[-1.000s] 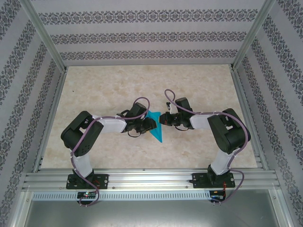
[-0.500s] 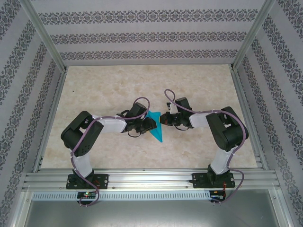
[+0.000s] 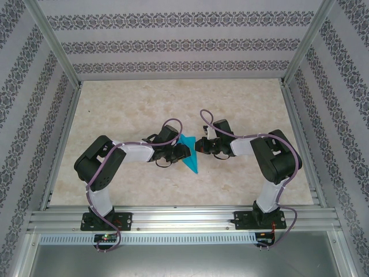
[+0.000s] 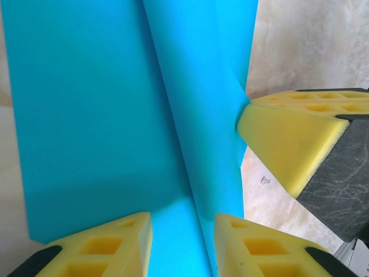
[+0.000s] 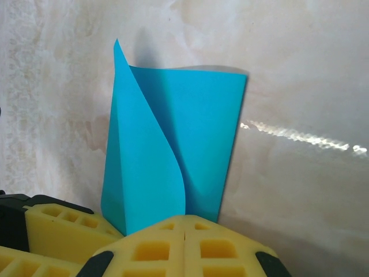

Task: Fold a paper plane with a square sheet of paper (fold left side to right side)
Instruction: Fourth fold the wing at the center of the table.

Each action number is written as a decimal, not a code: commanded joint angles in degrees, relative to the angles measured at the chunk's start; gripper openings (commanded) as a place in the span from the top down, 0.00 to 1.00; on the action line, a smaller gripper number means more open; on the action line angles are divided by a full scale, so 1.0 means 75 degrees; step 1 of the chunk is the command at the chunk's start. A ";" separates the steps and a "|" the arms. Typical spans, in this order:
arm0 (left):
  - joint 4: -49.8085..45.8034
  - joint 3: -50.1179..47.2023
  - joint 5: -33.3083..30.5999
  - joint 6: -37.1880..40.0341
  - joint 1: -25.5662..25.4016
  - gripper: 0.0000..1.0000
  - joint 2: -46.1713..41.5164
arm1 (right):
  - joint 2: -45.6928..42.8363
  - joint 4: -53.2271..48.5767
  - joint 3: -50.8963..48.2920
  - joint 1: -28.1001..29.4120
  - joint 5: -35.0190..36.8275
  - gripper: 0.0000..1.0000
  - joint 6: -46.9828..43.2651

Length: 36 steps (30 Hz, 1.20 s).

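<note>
Out in the middle of the pale marbled table [image 3: 127,104], the thin, smooth teal-blue paper [image 3: 190,157] lies partly folded into a long pointed shape, one flap curling up along a soft crease. The left gripper [image 4: 183,248] has its yellow foam fingers [image 4: 98,248] partly apart, either side of that crease. The right gripper [image 5: 184,242] is closed, its tip against the paper's edge; whether it pinches it, I cannot tell.

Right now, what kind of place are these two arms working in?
Probably a robot lab test cell: a marble-look tabletop fenced by aluminium rails, with patterned backdrop panels on three sides.
</note>
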 commanded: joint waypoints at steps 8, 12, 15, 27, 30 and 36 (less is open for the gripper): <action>-0.0284 0.0083 -0.0195 0.0153 -0.0113 0.65 0.0076 | 0.0063 -0.0065 0.0009 -0.0083 0.0232 0.98 -0.0209; -0.0284 0.0094 -0.0182 0.0161 -0.0116 0.65 0.0068 | 0.0063 -0.0106 -0.0049 -0.0083 0.0279 0.97 -0.0214; -0.0255 0.0105 -0.0126 0.0156 -0.0117 0.64 -0.0015 | 0.0079 -0.0334 -0.0039 -0.0050 0.0419 0.97 -0.0342; -0.0976 0.0609 -0.0317 0.0490 0.0058 0.59 -0.0978 | 0.0189 -0.0848 0.0090 0.0102 0.0730 0.98 -0.0673; -0.0926 0.0719 -0.0194 0.0494 0.0070 0.67 -0.0901 | 0.0213 -0.0815 0.0080 0.0118 0.0736 0.98 -0.0671; -0.0306 0.0898 0.0243 0.0245 0.0071 0.73 -0.0304 | 0.0215 -0.0818 0.0077 0.0117 0.0727 0.98 -0.0674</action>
